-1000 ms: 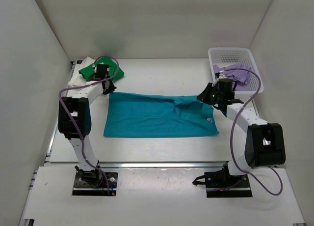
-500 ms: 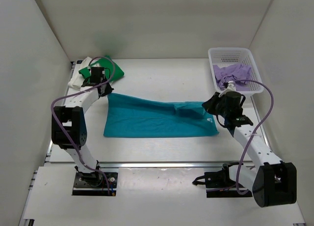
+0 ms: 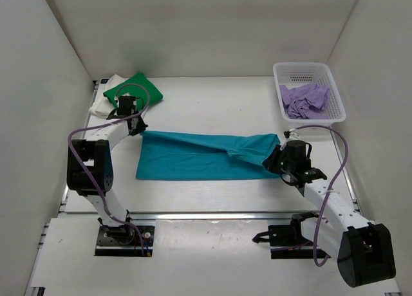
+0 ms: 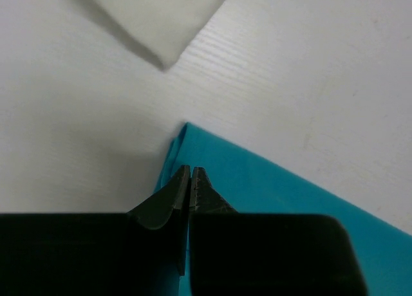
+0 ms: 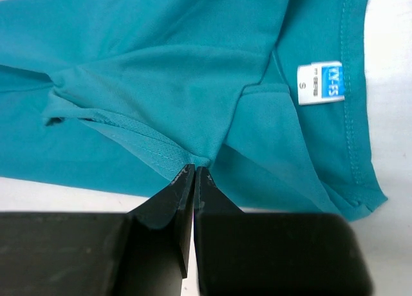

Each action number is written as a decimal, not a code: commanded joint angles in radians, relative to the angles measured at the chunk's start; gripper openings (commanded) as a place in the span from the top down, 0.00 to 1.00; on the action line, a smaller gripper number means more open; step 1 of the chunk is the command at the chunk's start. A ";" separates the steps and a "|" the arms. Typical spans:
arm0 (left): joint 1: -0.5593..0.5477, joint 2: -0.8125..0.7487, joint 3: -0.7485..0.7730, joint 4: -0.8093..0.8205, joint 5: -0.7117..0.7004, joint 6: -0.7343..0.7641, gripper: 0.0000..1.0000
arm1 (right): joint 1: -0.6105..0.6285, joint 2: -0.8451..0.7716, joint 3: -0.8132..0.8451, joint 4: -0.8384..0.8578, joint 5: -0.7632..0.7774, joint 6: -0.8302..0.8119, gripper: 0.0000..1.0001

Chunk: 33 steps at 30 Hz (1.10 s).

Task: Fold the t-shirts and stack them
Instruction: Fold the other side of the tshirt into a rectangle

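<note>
Left gripper (image 3: 137, 130) is clamped on the far-left corner of the teal t-shirt (image 3: 199, 157). Left wrist view: fingertips pressed together, teal cloth edge right at the tips. Right gripper (image 3: 275, 159) is also clamped. Its jaws are together on a stitched seam fold at the shirt's right end, near the white neck label (image 5: 320, 82). Label reads "S"; the rest is too small to make out.

Teal shirt runs left to right across the middle of the bench (image 3: 212, 106). Left part lies flat; right end is bunched and creased where the right gripper holds it.

Green t-shirt (image 3: 132, 89) sits folded at the far-left corner, on top of the cream-white t-shirt (image 3: 103, 104), which pokes out along the left edge. A cream-white corner lies near the teal corner, apart from it, with bare bench between.

Lilac t-shirt (image 3: 306, 100) lies crumpled inside the white mesh basket (image 3: 302, 65) at the far-right corner.
</note>
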 commanded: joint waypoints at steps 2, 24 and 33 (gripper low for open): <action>0.021 -0.105 -0.065 0.035 -0.002 0.000 1.00 | 0.040 -0.029 0.003 -0.042 0.079 0.006 1.00; 0.028 -0.152 -0.136 0.034 0.003 -0.041 0.60 | 0.052 -0.102 -0.039 -0.132 0.086 0.045 0.82; -0.117 -0.240 -0.180 0.081 0.052 -0.101 0.61 | 0.051 0.012 0.084 -0.054 0.061 0.022 1.00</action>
